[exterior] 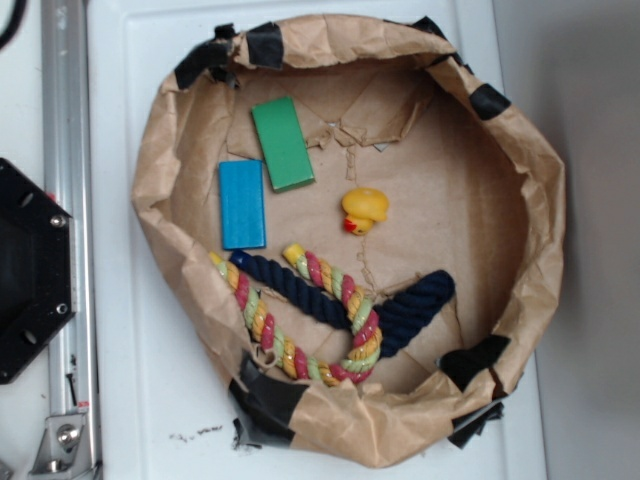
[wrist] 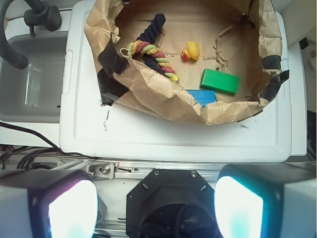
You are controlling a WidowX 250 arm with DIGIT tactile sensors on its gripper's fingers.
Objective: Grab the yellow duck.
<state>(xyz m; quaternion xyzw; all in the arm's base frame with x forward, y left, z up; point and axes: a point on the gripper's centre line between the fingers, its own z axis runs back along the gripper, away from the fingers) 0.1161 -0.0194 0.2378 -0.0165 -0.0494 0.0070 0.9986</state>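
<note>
Brown paper, crumpled and patched with black tape at the rim, is shaped into a shallow round nest (exterior: 545,215) that is set on a white table (exterior: 130,380). Near the middle of the nest floor the yellow duck (exterior: 364,209) is seen, a small rounded toy with a red-orange beak, lying free with nothing touching it. To one side of it, in the exterior view, a green block (exterior: 283,143) is laid at a slant, and a blue block (exterior: 243,204) is placed just beside that one, closer to the paper wall. Below the duck in the same view a multicoloured braided rope (exterior: 300,360) is curled in a loop, and a dark navy rope (exterior: 400,305) is crossed through it. In the wrist view the same contents are shown from the other side: the duck (wrist: 190,50) sits between the ropes and the green block (wrist: 220,81), while the blue block (wrist: 202,95) is partly hidden behind the near wall of the nest. The hand (wrist: 156,208) is held well apart from the nest, over the metal rail at the table edge; its two fingers (wrist: 69,208) are seen blurred at the bottom corners of the wrist view, spread wide, and nothing is held between them. A grey sink (wrist: 29,84) is seen beside the table.
</note>
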